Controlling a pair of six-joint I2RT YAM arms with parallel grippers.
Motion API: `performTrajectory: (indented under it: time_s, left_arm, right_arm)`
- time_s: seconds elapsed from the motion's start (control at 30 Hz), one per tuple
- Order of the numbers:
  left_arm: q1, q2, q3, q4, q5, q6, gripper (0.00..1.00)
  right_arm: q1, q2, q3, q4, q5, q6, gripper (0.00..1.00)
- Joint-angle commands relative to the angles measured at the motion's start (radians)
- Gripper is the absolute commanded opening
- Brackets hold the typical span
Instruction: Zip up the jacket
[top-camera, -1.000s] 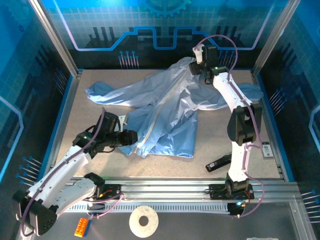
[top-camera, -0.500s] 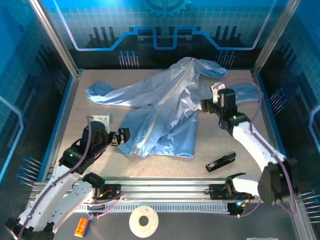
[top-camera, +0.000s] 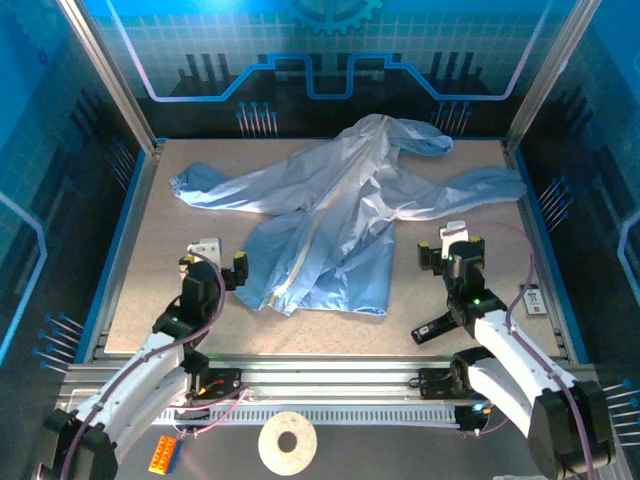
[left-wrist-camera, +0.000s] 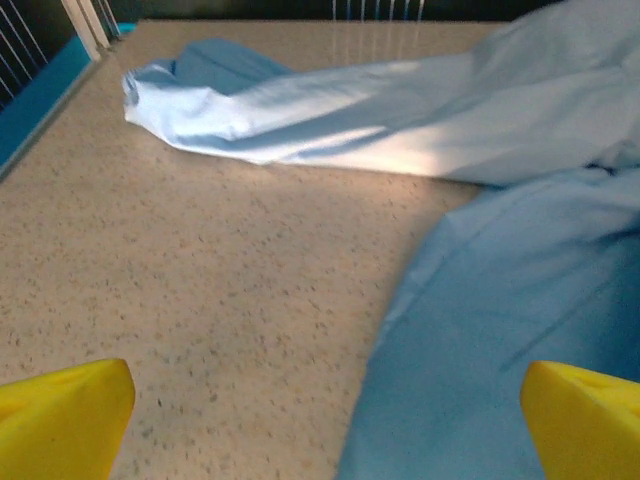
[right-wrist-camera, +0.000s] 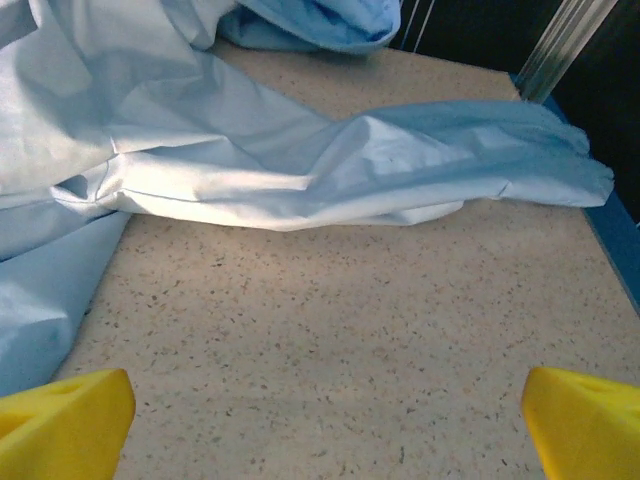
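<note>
As it lies spread and rumpled, the jacket (top-camera: 345, 215) sits between and ahead of both grippers, pale zipper strip (top-camera: 318, 225) up its middle. Left gripper (top-camera: 214, 266): jaws full wide, empty, hem (top-camera: 262, 300) just to its right. Right gripper (top-camera: 450, 252): jaws full wide, empty, sleeve (top-camera: 470, 188) ahead, untouched.

Left tool (top-camera: 215, 266) and right tool (top-camera: 447, 252) gape wide, low, pointing forward.

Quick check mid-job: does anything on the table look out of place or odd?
The jacket lies crooked, its zipper strip running diagonally, with creased folds beside it. A black stapler-like tool lies on the table by the right arm, unrelated to the job. The left gripper and right gripper are open and hold nothing.
</note>
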Motion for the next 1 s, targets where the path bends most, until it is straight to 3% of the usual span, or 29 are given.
performTrajectory:
  time_s: [0.0,0.17,0.3,0.57,0.83,0.97]
  left_arm:
    - [0.037,0.085,-0.042,0.292,-0.010,0.045,0.99]
    - [0.061,0.285,0.056,0.237,0.008,0.050,0.99]
    - [0.078,0.399,0.062,0.403,0.031,0.090,0.99]
    - [0.255,0.497,0.062,0.561,0.225,0.025,0.99]
    - [0.265,0.641,0.077,0.764,0.340,0.085,0.99]
    - [0.267,0.715,0.095,0.823,0.345,0.107,0.99]
  right_arm:
    - [-0.027,-0.040,-0.083,0.200,-0.019,-0.021,1.00]
    - [-0.044,0.010,-0.130,0.303,-0.082,0.001,1.00]
    - [-0.056,0.084,-0.154,0.454,-0.140,-0.005,1.00]
    - [-0.121,0.214,-0.161,0.635,-0.220,0.033,1.00]
    - [-0.151,0.363,-0.116,0.748,-0.270,0.010,1.00]
    - [-0.155,0.436,-0.088,0.799,-0.280,0.004,1.00]
